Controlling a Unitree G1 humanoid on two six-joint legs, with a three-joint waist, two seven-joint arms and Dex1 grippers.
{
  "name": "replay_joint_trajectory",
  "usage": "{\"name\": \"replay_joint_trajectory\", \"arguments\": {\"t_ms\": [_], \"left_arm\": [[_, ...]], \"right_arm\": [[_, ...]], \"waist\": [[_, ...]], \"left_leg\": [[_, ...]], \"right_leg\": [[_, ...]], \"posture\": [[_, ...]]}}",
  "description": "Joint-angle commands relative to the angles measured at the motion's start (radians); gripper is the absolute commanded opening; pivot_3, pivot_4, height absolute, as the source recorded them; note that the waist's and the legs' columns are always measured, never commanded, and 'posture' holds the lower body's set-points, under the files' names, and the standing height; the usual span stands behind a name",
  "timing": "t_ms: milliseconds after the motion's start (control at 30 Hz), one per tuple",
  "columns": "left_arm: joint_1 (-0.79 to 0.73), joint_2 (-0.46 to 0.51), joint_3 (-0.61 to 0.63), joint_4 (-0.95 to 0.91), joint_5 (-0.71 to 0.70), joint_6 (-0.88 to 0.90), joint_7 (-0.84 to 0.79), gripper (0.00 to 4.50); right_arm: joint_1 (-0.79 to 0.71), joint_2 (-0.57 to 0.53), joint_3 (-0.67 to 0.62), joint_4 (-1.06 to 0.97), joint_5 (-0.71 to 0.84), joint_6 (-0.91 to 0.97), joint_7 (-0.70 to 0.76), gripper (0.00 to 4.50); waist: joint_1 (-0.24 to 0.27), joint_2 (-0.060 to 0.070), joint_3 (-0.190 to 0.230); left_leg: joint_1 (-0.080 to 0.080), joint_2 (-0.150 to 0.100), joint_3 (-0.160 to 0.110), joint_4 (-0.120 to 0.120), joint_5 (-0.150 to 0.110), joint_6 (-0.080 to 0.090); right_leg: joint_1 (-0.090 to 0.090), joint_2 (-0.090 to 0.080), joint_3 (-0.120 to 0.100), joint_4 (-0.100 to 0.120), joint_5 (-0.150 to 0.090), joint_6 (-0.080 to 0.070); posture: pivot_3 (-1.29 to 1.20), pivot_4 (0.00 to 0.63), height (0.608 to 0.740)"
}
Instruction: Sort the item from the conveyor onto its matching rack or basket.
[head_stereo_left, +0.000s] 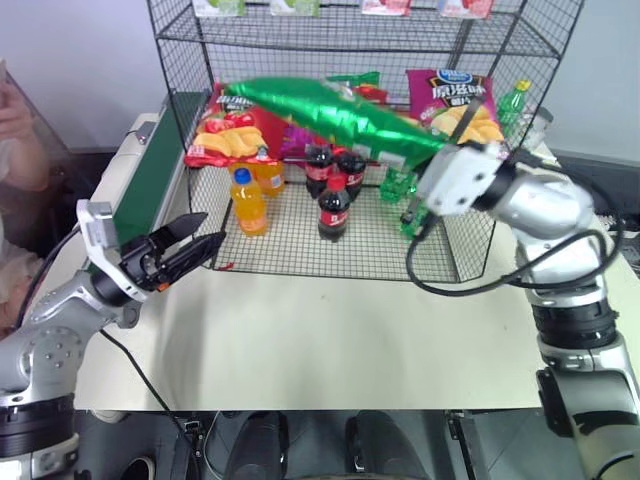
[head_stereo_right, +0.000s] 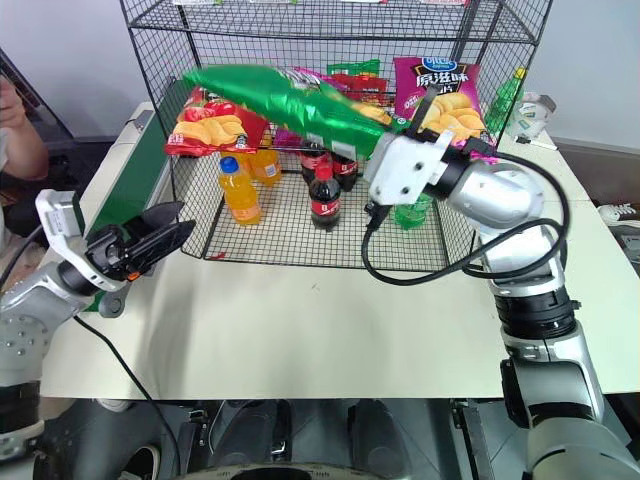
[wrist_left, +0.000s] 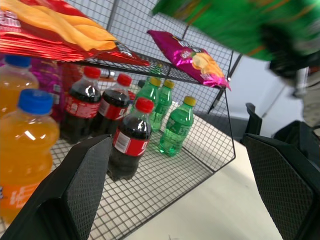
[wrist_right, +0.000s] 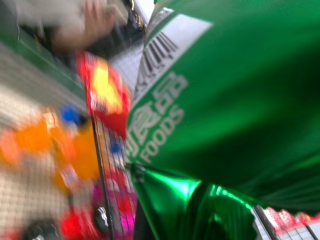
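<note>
Overhead, the right gripper (head_stereo_left: 440, 165) is clamped on the green crisp bag (head_stereo_left: 330, 112), aloft before the rack (head_stereo_left: 190, 150); the left gripper (head_stereo_left: 195, 238) gapes empty over the surface. Up close, the left wrist shows bottles (wrist_left: 129, 137) (could topple). The sagging bag may snag the mesh.

Green crisp bag (head_stereo_left: 335, 117) in right pincer (head_stereo_left: 440, 150)

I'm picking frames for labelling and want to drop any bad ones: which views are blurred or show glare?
Right wrist view: heavy motion blur; the green crisp bag fills it, though its barcode and "FOODS" print stay readable. Left wrist view: bottles sharp, the bag above smeared. Both eye views: sharp, evenly lit, with glare streaks on the bag's foil.
</note>
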Motion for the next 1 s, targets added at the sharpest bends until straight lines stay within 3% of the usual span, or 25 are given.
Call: {"name": "replay_joint_trajectory", "arguments": {"t_ms": [33, 100, 300, 533, 667, 767, 1000], "left_arm": [[-0.008, -0.013, -0.003, -0.02, 0.028, -0.031, 0.001, 4.46], [0.002, -0.02, -0.005, -0.037, 0.035, -0.029, 0.009, 4.46], [0.033, -0.038, 0.003, -0.076, 0.031, -0.014, 0.04, 4.46], [0.054, -0.048, 0.005, -0.103, 0.04, -0.025, 0.058, 4.46], [0.065, -0.057, 0.01, -0.115, 0.127, -0.129, 0.055, 4.46], [0.074, -0.059, 0.0, -0.114, 0.194, -0.199, 0.051, 4.46], [0.096, -0.069, 0.003, -0.123, 0.201, -0.221, 0.052, 4.46]], "right_arm": [[-0.092, -0.036, 0.055, 0.108, -0.344, -0.099, -0.249, 0.0], [-0.124, -0.025, 0.107, 0.162, -0.488, -0.052, -0.34, 0.0], [-0.179, 0.065, 0.159, 0.266, -0.655, 0.098, -0.492, 0.0], [-0.284, 0.144, 0.183, 0.439, -0.642, 0.188, -0.523, 0.0], [-0.318, 0.17, 0.196, 0.498, -0.642, 0.241, -0.516, 0.0], [-0.317, 0.191, 0.201, 0.511, -0.623, 0.254, -0.504, 0.0], [-0.258, 0.195, 0.197, 0.417, -0.582, 0.306, -0.439, 0.0]], "waist": [[-0.004, 0.0, 0.0], [-0.009, 0.0, 0.0], [-0.009, 0.0, 0.0], [-0.007, 0.0, 0.0], [-0.009, 0.0, 0.0], [-0.009, 0.0, 0.0], [-0.009, 0.0, 0.0]], "left_leg": [[0.0, 0.0, 0.001, 0.0, 0.0, 0.0], [-0.002, 0.0, 0.001, 0.0, 0.004, -0.008], [-0.003, 0.002, 0.002, -0.002, 0.006, -0.01], [-0.003, 0.001, 0.003, -0.002, 0.006, -0.01], [-0.003, 0.001, 0.003, -0.002, 0.006, -0.01], [-0.003, 0.001, 0.003, -0.002, 0.006, -0.01], [-0.003, 0.001, 0.003, -0.002, 0.003, -0.006]], "right_leg": [[-0.001, 0.0, 0.001, 0.001, 0.0, 0.0], [-0.005, 0.001, 0.001, 0.002, 0.0, 0.0], [-0.008, 0.003, 0.005, 0.004, 0.0, 0.0], [-0.007, 0.002, 0.005, 0.004, 0.0, 0.0], [-0.007, 0.002, 0.005, 0.004, 0.0, 0.0], [-0.007, 0.002, 0.005, 0.004, 0.0, 0.0], [-0.007, 0.002, 0.004, 0.004, 0.0, 0.0]], "posture": [[0.0, 0.15, 0.739], [0.0, 0.15, 0.739], [0.0, 0.15, 0.739], [0.0, 0.15, 0.739], [0.0, 0.15, 0.739], [0.0, 0.15, 0.739], [0.0, 0.15, 0.739]]}}
